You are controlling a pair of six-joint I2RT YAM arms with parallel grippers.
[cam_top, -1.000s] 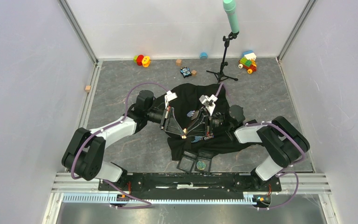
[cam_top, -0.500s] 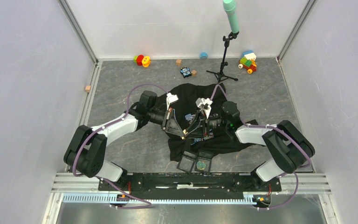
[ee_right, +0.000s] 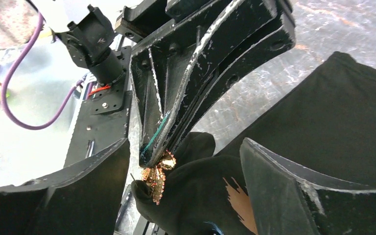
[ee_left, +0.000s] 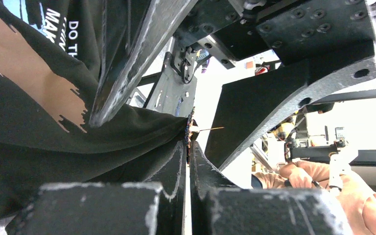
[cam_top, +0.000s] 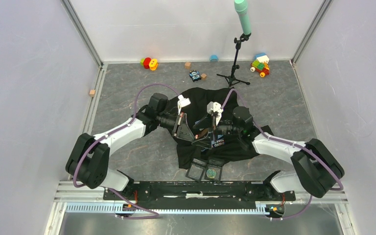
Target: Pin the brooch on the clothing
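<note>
The brooch (ee_right: 155,180), a small coppery piece, sits at a raised fold of the black T-shirt (ee_right: 333,122), which lies bunched on the grey tabletop (cam_top: 127,83) between your two arms. Your left gripper (ee_right: 157,151) is clamped tight on the brooch, with the fold gathered against it. In the left wrist view its thin pin (ee_left: 211,129) pokes out bare to the side.

What changed: a second ago your right gripper (ee_right: 186,147) was nearly closed at this spot. It has now sprung wide, one finger (ee_right: 93,186) on each side of the brooch and nothing held, so it has let go.

The pin looks unfastened, and you cannot tell whether it passes through the cloth. Treat the pinning as unfinished and check before the left gripper releases.
</note>
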